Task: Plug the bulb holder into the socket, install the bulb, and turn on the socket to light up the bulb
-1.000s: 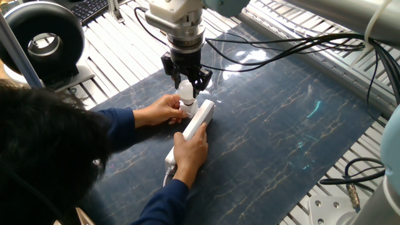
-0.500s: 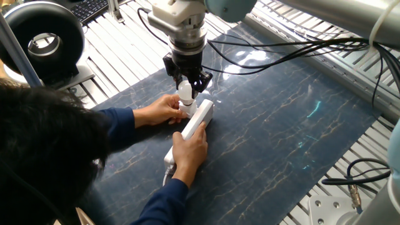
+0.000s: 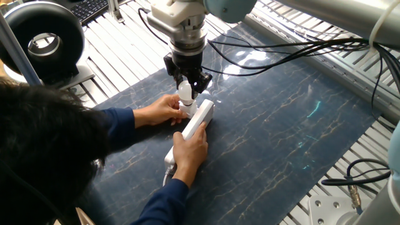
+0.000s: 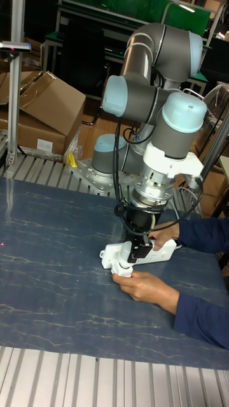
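Backdrop: dark blue marbled mat (image 3: 294, 125) over a slatted metal bench, with cardboard boxes (image 4: 44, 111) on the floor behind the arm.
Fingers: the gripper (image 3: 187, 89) points straight down, its black fingers (image 3: 201, 81) pinching the bulb (image 3: 185, 92) by its white sides.
Bulb: upright between the fingers, and right over the holder, as far as I can tell.
Directly beneath: the bulb holder (image 3: 187, 110) appears to sit at the far end of the socket (image 3: 199, 119); where bulb meets holder is hidden, so I cannot tell how far it is seated.
Just beside the fingers: one hand (image 3: 164, 110) steadies the holder end, touching it.
Further out: a second hand (image 3: 189, 152) presses down on the near end of the socket.
How it handles: I'd judge the bulb light, smooth and breakable. Grip the stiff cylindrical base, not the frosted dome, and squeeze gently.
The socket: rigid plastic but light enough to slide, hence the hands pinning it.
Edge of the scene: a round black ring-shaped lamp (image 3: 44, 40) stands at the bench corner, well apart from the fingers.
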